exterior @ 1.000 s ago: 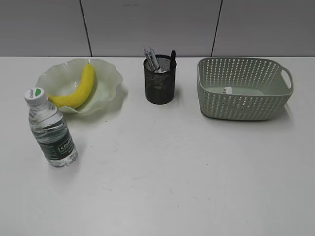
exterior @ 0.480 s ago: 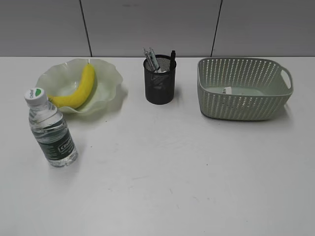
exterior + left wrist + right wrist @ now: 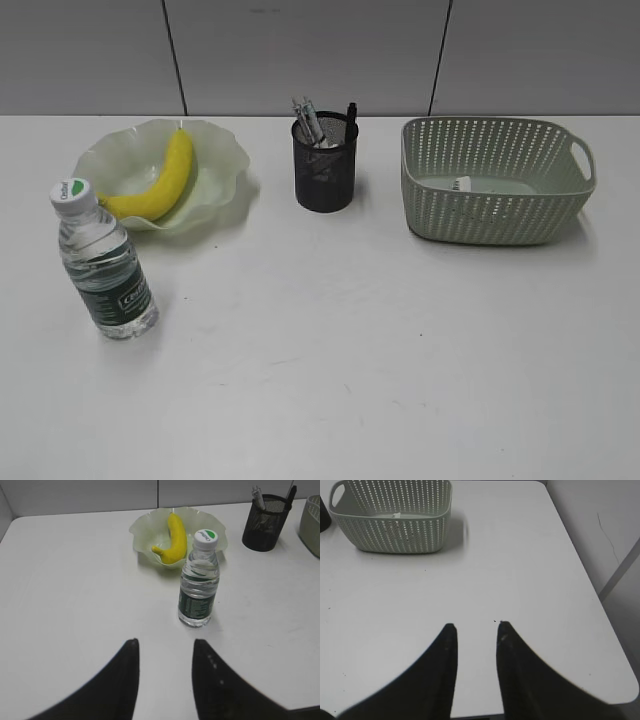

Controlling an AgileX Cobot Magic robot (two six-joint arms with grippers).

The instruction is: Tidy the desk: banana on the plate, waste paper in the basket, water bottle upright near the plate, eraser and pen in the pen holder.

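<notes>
The banana (image 3: 160, 183) lies in the plate (image 3: 222, 190) at the back left of the desk (image 3: 340, 340). The water bottle (image 3: 103, 262) stands upright in front of the plate. The pen holder (image 3: 325, 165) holds pens; the eraser is hidden. A scrap of waste paper (image 3: 461, 183) lies in the basket (image 3: 495, 205). My left gripper (image 3: 163, 642) is open and empty, short of the bottle (image 3: 199, 586), with the banana (image 3: 173, 537), plate (image 3: 142, 530) and pen holder (image 3: 265, 520) beyond. My right gripper (image 3: 475, 626) is open and empty, well short of the basket (image 3: 395, 527). Neither gripper shows in the exterior view.
The desk's right edge and front right corner (image 3: 620, 680) show in the right wrist view, with the floor beyond. A grey panelled wall (image 3: 300, 50) runs along the back of the desk.
</notes>
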